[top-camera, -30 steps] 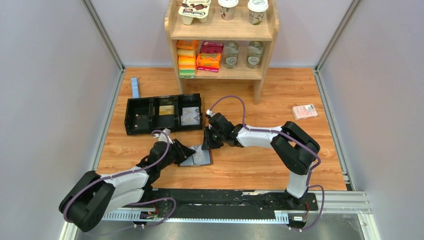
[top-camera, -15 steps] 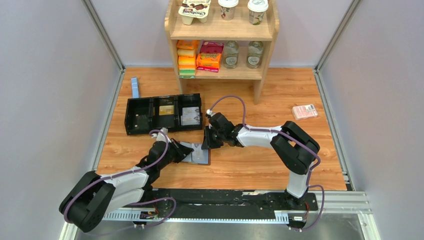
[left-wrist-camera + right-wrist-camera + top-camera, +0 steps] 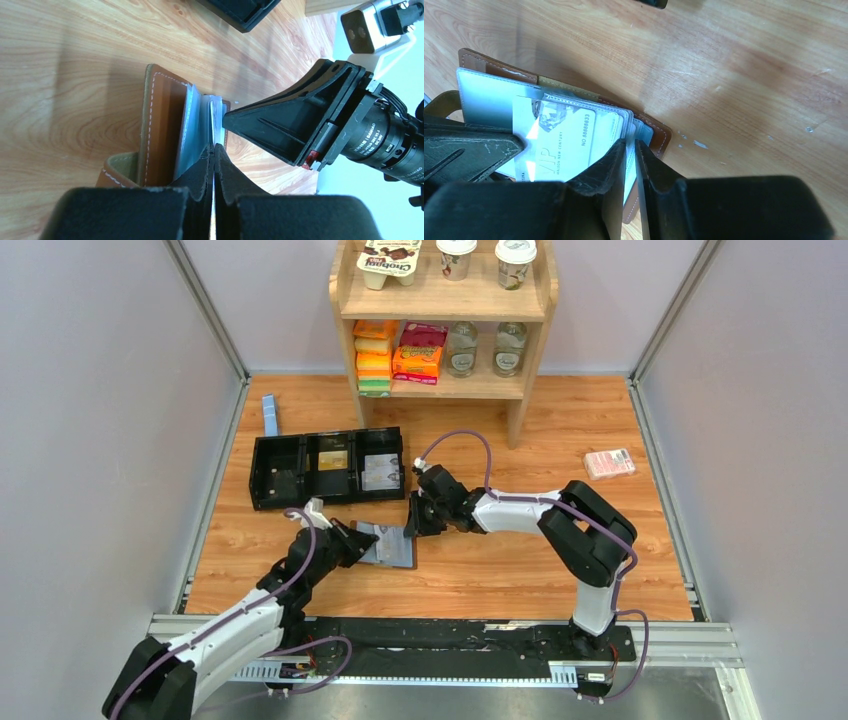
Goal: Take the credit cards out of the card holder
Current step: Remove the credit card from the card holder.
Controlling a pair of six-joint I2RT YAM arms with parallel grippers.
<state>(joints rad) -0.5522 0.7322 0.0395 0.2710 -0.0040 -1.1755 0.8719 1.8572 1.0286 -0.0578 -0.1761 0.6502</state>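
From above, the one label I can read is "Chobani" on the yoghurt pack [image 3: 390,262] on top of the wooden shelf [image 3: 344,300]. My left arm lies long and low from its base across the wood surface [image 3: 520,570]. My right arm is bent at the elbow, with the forearm reaching leftward and the wrist tipped down. The card holder [image 3: 392,548] lies open on the surface just in front of the black tray [image 3: 262,472], between my left fingers [image 3: 357,540] at its left edge and my right fingers [image 3: 413,524] at its far right corner.

In the left wrist view, the print on my right wrist's barrel is too small to read. My left fingers [image 3: 205,170] are pressed almost together, with only the thin pale edge of a card [image 3: 214,210] between them. The card holder [image 3: 162,125] stands on edge here, brown leather with white stitching outside and grey-blue pockets inside. The tip of my right fingers [image 3: 235,119] touches its far end.

In the right wrist view, the card [image 3: 569,142] reads "VIP", "MAISON NEW CENTURY" and "NO 8888833". It sticks part way out of a clear pocket of the card holder [image 3: 499,70], toward my left fingers [image 3: 474,150], which cover its near corner. My right fingers [image 3: 619,155] are narrow, pinching the stacked pocket edges at the holder's right end, beside the brown rim
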